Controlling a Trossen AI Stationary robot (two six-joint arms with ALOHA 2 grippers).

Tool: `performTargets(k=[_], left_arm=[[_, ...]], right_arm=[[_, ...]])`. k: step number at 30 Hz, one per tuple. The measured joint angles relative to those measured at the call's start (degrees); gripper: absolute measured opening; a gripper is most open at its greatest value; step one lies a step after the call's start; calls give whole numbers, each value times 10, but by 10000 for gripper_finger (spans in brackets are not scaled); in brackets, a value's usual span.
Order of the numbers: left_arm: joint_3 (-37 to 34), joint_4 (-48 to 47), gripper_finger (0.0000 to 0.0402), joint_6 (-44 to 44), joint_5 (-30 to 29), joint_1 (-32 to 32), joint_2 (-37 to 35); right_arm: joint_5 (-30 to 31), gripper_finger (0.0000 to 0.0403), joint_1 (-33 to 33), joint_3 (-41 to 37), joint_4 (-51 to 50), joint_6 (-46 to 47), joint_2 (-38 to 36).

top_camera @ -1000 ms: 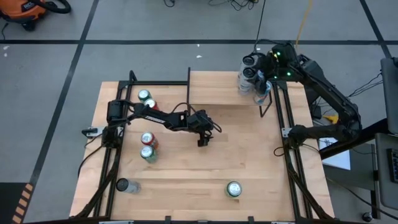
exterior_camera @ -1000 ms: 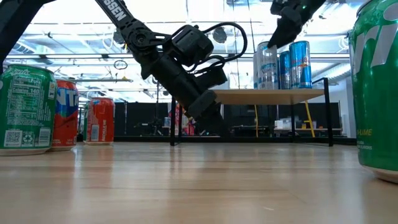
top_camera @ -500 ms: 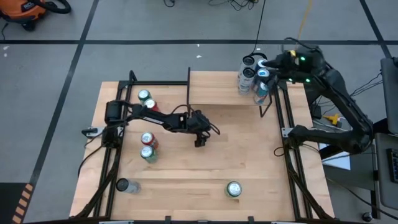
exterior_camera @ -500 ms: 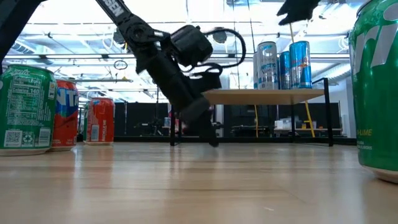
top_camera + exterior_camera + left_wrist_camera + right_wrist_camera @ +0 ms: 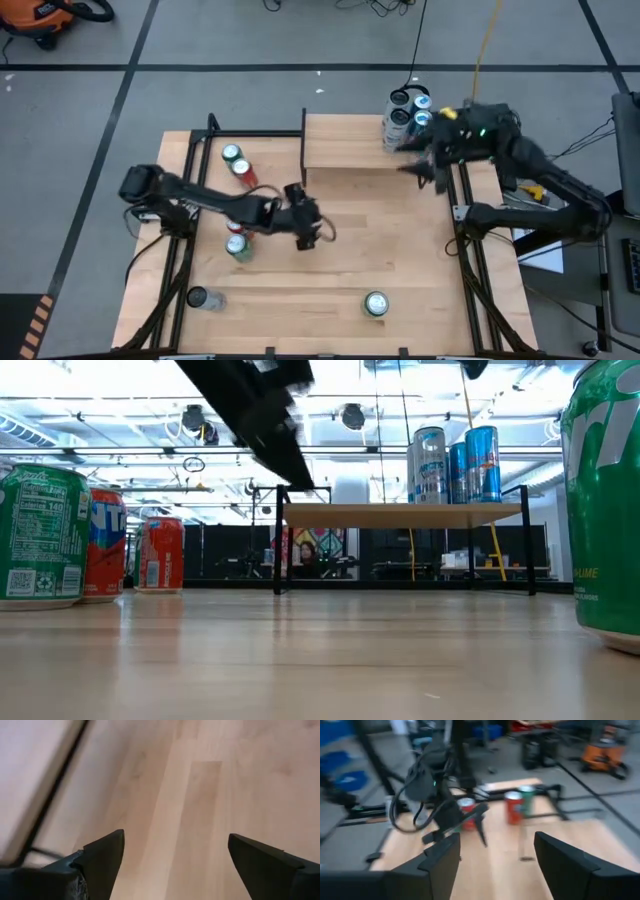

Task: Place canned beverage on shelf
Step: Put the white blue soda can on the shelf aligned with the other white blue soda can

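The left gripper (image 5: 308, 228) hung over the bare middle of the table (image 5: 400, 260), its fingers (image 5: 102, 857) spread apart with nothing but wood grain between them. Just beside it stood a red can (image 5: 238, 222) and a green can (image 5: 238, 246), with another pair, one green-topped (image 5: 232, 153) and one red (image 5: 243, 169), further back near the left edge. The right gripper (image 5: 418, 172) sat at the right end of the shelf (image 5: 345, 150), beside the four tall cans (image 5: 404, 117) already standing on that end; its fingers (image 5: 445, 862) were parted and held nothing. Judged from this, one placement looked finished and the fetching of the next can was in hand: the left gripper would need to line up on an upright can, most likely the red or green one close by, come down around it and close. Two more cans waited near the front edge, a dark one (image 5: 197, 297) and a green one (image 5: 376, 303). In the low view the left arm was a dark smear and its gripper was hard to make out; the right gripper was almost wholly cut off at the top, and the large green can (image 5: 603, 500) at the right edge was cropped.
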Motion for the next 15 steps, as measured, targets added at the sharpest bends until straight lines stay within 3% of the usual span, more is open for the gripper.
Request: performTargets(k=[8,12,15], left_arm=[[0,-197,354,-201,-142,-124,-89],[0,-301,354,-332,-161,-169,-115],[0,-350,354,-414,-157,-198,-131]], right_arm=[[2,226,154,-199,256,66,-31],[33,226,216,-266,360,82,-30],[80,226,258,-290,379,77,-29]])
